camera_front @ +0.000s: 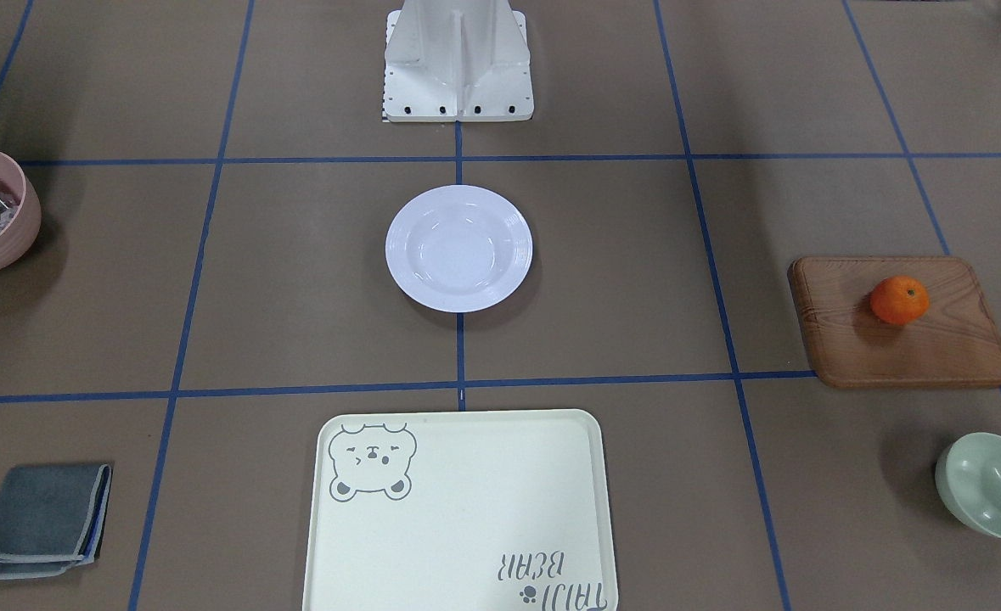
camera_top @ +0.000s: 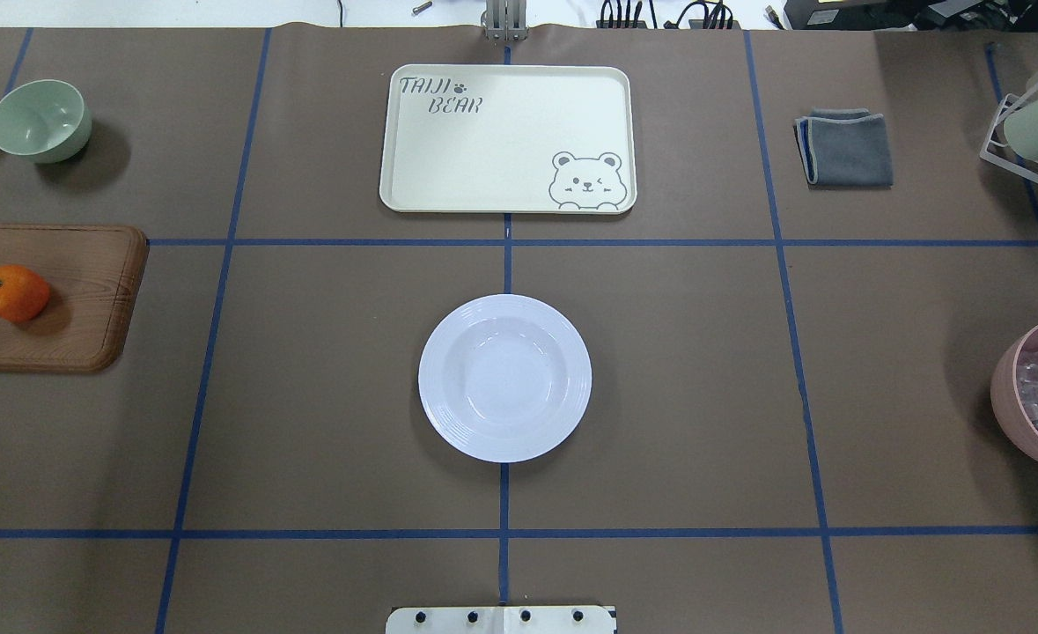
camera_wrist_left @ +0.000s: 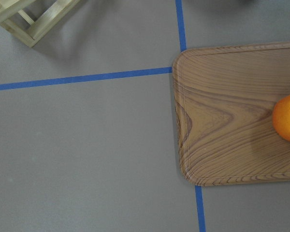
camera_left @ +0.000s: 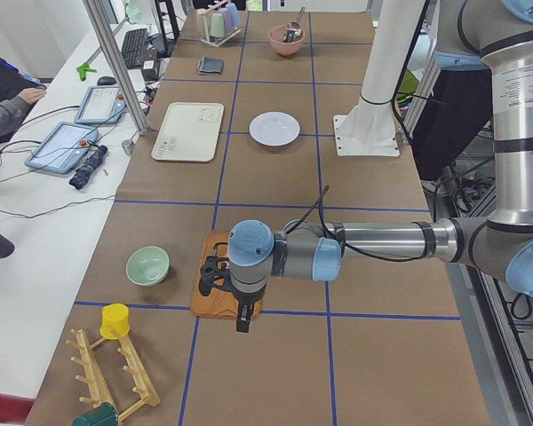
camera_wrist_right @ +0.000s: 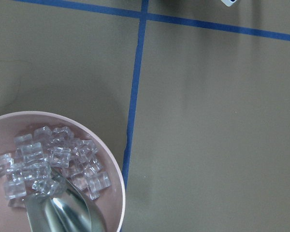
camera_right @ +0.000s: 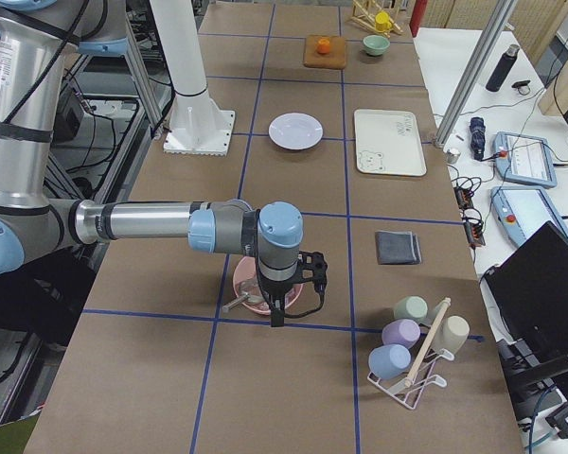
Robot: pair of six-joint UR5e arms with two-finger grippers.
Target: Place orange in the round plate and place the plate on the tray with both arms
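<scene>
Brown-papered desk (camera_top: 677,387), overhead view. Orange (camera_top: 13,292) at left edge on wooden board (camera_top: 78,264): judged light, firm, prone to roll; pinch across its middle. Round plate (camera_top: 435,379) at centre: glossy, likely slippery; take opposite rims. Tray (camera_top: 501,141) top centre. Left gripper (camera_left: 242,321), right gripper (camera_right: 276,318): both wide open.

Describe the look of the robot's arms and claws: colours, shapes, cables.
The left arm and right arm are silver-grey round tubes with light-blue joint caps. Each ends in a small black claw, the left claw and right claw alike. A thin black cable loops beside the left arm's wrist.
</scene>
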